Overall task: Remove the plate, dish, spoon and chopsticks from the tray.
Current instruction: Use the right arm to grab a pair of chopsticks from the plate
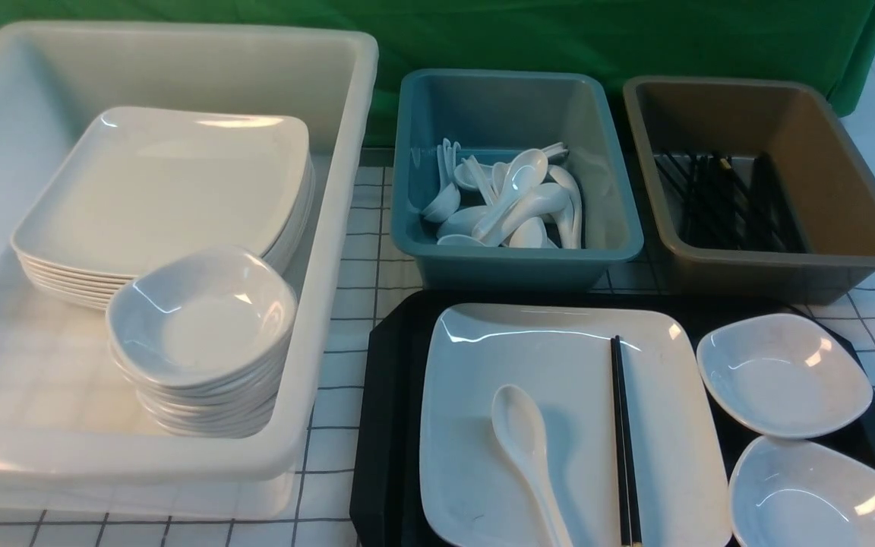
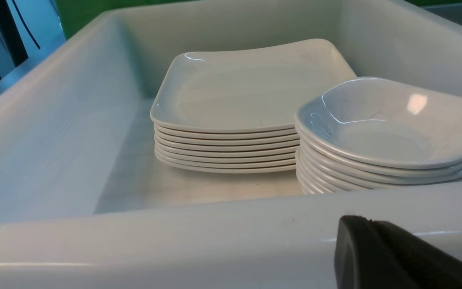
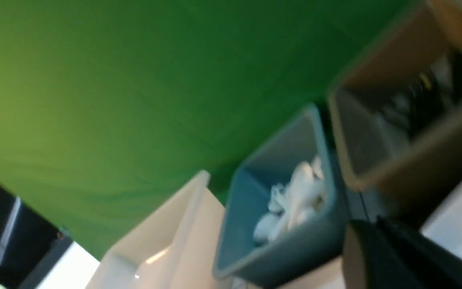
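The black tray (image 1: 388, 425) lies at the near right of the table. On it rests the large white plate (image 1: 559, 380), with the white spoon (image 1: 525, 448) and the black chopsticks (image 1: 623, 441) lying on the plate. Two small white dishes (image 1: 783, 376) (image 1: 817, 497) sit on the tray to the plate's right. My left gripper (image 2: 369, 220) is shut and empty, close to the white tub's near wall. My right gripper (image 3: 373, 220) is closing, still empty, in a blurred view facing the tubs; it is out of the front view.
A big white tub (image 1: 331, 251) at the left holds a stack of plates (image 1: 164, 190) and a stack of small dishes (image 1: 202, 327). Behind the tray stand a blue tub (image 1: 513, 258) with spoons and a brown tub (image 1: 764, 266) with chopsticks.
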Robot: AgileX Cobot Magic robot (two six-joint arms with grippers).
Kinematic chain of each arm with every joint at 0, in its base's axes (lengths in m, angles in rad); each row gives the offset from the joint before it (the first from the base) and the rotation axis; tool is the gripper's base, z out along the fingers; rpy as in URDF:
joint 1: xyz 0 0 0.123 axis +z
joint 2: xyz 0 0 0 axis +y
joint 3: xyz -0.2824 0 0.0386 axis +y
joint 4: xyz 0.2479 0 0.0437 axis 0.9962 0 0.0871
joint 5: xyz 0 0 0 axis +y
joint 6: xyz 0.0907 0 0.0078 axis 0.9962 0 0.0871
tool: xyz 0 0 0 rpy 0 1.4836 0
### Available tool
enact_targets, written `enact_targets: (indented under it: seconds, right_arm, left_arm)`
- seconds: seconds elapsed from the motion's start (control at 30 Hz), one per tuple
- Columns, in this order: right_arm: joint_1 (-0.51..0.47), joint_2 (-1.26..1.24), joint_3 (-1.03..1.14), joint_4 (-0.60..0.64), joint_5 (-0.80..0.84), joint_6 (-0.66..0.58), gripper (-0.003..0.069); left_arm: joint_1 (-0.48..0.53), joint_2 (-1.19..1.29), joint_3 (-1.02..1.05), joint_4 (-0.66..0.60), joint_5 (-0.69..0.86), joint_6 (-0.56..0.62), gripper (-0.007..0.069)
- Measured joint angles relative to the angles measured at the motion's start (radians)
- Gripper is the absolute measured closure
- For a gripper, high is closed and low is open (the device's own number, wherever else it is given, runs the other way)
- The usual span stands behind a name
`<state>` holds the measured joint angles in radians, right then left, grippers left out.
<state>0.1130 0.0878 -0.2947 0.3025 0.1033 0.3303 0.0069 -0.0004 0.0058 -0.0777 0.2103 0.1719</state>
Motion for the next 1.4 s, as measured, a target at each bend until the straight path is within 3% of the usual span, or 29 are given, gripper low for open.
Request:
enact_targets:
  seconds: [0.13, 0.17, 0.23, 0.3, 0.37, 0.43, 0.47, 0.5, 0.57, 0.7, 0.83, 0.97, 1.13, 1.4]
  right_arm:
    - [0.001, 0.22, -0.219, -0.04, 0.257, -0.221, 0.0629]
    - [0.001, 0.233, -0.229, -0.04, 0.276, -0.221, 0.0629]
    - [0.001, 0.434, -0.323, -0.055, 0.56, -0.285, 0.0627]
    - [0.001, 0.598, -0.347, -0.045, 0.707, -0.342, 0.0623]
    - [0.001, 0.677, -0.348, -0.029, 0.771, -0.396, 0.0617]
    - [0.001, 0.819, -0.35, 0.035, 0.849, -0.505, 0.0594]
    - [0.011, 0.914, -0.356, 0.124, 0.877, -0.582, 0.0542]
    - [0.011, 0.914, -0.358, 0.134, 0.877, -0.59, 0.0542]
    - [0.079, 1.048, -0.399, 0.199, 0.856, -0.629, 0.0427]
    - [0.206, 1.149, -0.473, 0.156, 0.811, -0.571, 0.0359]
    - [0.422, 1.301, -0.622, -0.124, 0.781, -0.262, 0.0293]
    - [0.522, 1.438, -0.704, -0.327, 0.718, -0.029, 0.0216]
    - [0.539, 1.564, -0.744, -0.372, 0.596, 0.078, 0.0173]
    - [0.539, 1.673, -0.748, -0.383, 0.552, 0.115, 0.0167]
  left_arm:
    - [0.0, 0.0, 0.0, 0.0, 0.0, 0.0, 0.0603]
    - [0.0, 0.0, 0.0, 0.0, 0.0, 0.0, 0.0603]
    - [0.0, 0.0, 0.0, 0.0, 0.0, 0.0, 0.0603]
    - [0.0, 0.0, 0.0, 0.0, 0.0, 0.001, 0.0603]
    - [0.0, 0.0, 0.0, 0.0, 0.0, 0.001, 0.0603]
    - [0.0, 0.0, 0.0, 0.0, 0.0, 0.0, 0.0603]
    - [0.0, 0.0, 0.0, 0.0, 0.0, 0.0, 0.0603]
    - [0.0, 0.0, 0.0, 0.0, 0.0, 0.0, 0.0603]
    - [0.0, 0.0, 0.0, 0.0, 0.0, 0.0, 0.0603]
    - [0.0, 0.0, 0.0, 0.0, 0.0, 0.0, 0.0603]
    - [0.0, 0.0, 0.0, 0.0, 0.0, 0.0, 0.0603]
    - [0.0, 0.0, 0.0, 0.0, 0.0, 0.0, 0.0603]
    - [0.0, 0.0, 0.0, 0.0, 0.0, 0.0, 0.0603]
    - [0.0, 0.0, 0.0, 0.0, 0.0, 0.0, 0.0603]
